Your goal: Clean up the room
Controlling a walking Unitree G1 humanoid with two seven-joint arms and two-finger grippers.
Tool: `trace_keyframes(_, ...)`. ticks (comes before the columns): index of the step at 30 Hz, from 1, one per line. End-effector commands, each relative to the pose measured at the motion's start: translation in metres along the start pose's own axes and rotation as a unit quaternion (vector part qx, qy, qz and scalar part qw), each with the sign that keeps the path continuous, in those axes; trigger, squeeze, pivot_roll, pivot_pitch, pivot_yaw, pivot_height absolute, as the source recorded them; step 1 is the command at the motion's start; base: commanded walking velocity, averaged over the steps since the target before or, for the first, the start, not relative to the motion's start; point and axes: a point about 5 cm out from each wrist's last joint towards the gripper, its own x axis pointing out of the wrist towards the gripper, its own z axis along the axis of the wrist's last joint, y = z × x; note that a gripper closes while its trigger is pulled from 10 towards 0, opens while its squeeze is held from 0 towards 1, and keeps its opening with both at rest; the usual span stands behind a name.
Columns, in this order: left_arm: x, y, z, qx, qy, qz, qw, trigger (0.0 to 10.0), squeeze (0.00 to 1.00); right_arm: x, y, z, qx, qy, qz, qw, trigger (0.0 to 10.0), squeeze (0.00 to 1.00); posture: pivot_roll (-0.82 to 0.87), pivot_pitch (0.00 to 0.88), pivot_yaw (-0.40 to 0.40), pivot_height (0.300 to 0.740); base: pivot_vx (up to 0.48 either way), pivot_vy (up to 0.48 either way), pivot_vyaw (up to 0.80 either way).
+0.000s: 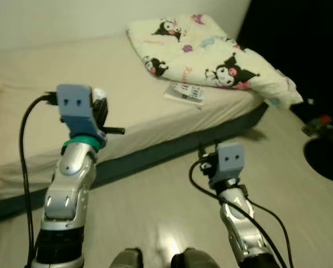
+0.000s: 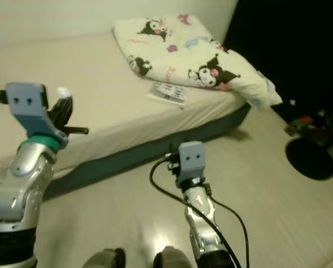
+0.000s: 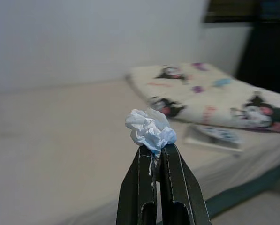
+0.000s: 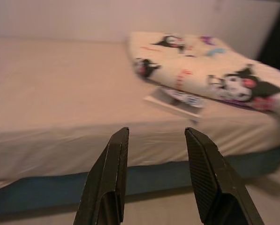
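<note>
Left gripper (image 3: 153, 152), raised above the bed (image 1: 138, 106), is clamped on a crumpled white tissue (image 3: 150, 130); right gripper (image 4: 156, 154) hangs low w/ fingers apart, empty. Step looks like trash pickup done; next it prob. needs a bin, none visible.

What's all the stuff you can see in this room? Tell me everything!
bed: one, beige sheet on a dark blue base, along the wall ahead.
blanket: one, cream with cartoon prints, folded at the bed's right end.
booklet: one, white, on the bed, partly under the blanket.
tissue: one, white, crumpled, pinched in the left gripper.
round thing: one, black, on the floor at right; too dark to identify.
floor: pale.
left gripper: raised over the bed edge, shut on the tissue.
right gripper: low before the bed, open, empty.
</note>
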Motion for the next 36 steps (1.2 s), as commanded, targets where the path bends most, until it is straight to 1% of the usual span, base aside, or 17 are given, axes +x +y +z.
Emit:
trace_keyframes(1, -0.002, -0.001, -0.002, 0.000, 0.007, -0.003, 1.000, 10.0, 0.00, 0.000, 0.000, -0.001, 0.000, 0.002, 0.000, 1.000, 10.0, 0.00, -0.08, 0.061, 0.008, 0.731, 0.000, 0.000, 0.79)
trace_keyframes(20, -0.003, -0.001, -0.003, 0.002, 0.012, -0.007, 1.000, 10.0, 0.00, -0.001, 0.005, 0.000, 0.013, -0.004, 0.015, 1.000, 10.0, 0.00, -0.08, 0.063, 0.014, 0.731, 0.000, 0.000, 0.79)
trace_keyframes(27, -0.003, 0.000, -0.005, 0.010, 0.019, -0.005, 1.000, 10.0, 0.00, -0.001, 0.007, 0.000, 0.018, -0.005, 0.020, 1.000, 10.0, 0.00, -0.08, 0.066, 0.016, 0.731, 0.000, 0.000, 0.78)
trace_keyframes(29, -0.004, 0.001, -0.006, 0.013, 0.023, -0.003, 1.000, 10.0, 0.00, -0.001, 0.008, 0.000, 0.018, -0.005, 0.022, 1.000, 10.0, 0.00, -0.07, 0.066, 0.018, 0.731, 0.000, 0.000, 0.78)
trace_keyframes(31, -0.007, 0.005, -0.015, 0.027, 0.034, 0.007, 0.999, 10.0, 0.00, -0.001, 0.009, 0.000, 0.019, -0.004, 0.026, 0.999, 10.0, 0.00, -0.07, 0.067, 0.019, 0.731, 0.000, 0.000, 0.78)
trace_keyframes(33, -0.007, 0.005, -0.015, 0.027, 0.034, 0.007, 0.999, 10.0, 0.00, -0.001, 0.009, 0.000, 0.019, -0.004, 0.026, 0.999, 10.0, 0.00, -0.07, 0.067, 0.019, 0.731, 0.000, 0.000, 0.78)
trace_keyframes(34, -0.008, 0.007, -0.019, 0.035, 0.039, 0.012, 0.999, 10.0, 0.00, -0.001, 0.009, 0.000, 0.020, -0.004, 0.027, 0.999, 10.0, 0.00, -0.07, 0.067, 0.019, 0.731, 0.000, 0.000, 0.78)
trace_keyframes(35, -0.008, 0.007, -0.019, 0.035, 0.039, 0.012, 0.999, 10.0, 0.00, -0.001, 0.009, 0.000, 0.020, -0.004, 0.027, 0.999, 10.0, 0.00, -0.07, 0.067, 0.019, 0.731, 0.000, 0.000, 0.78)
trace_keyframes(36, -0.011, 0.011, -0.026, 0.055, 0.045, 0.018, 0.997, 10.0, 0.00, -0.001, 0.009, 0.000, 0.020, -0.003, 0.028, 0.999, 10.0, 0.00, -0.07, 0.067, 0.019, 0.731, 0.000, 0.000, 0.78)
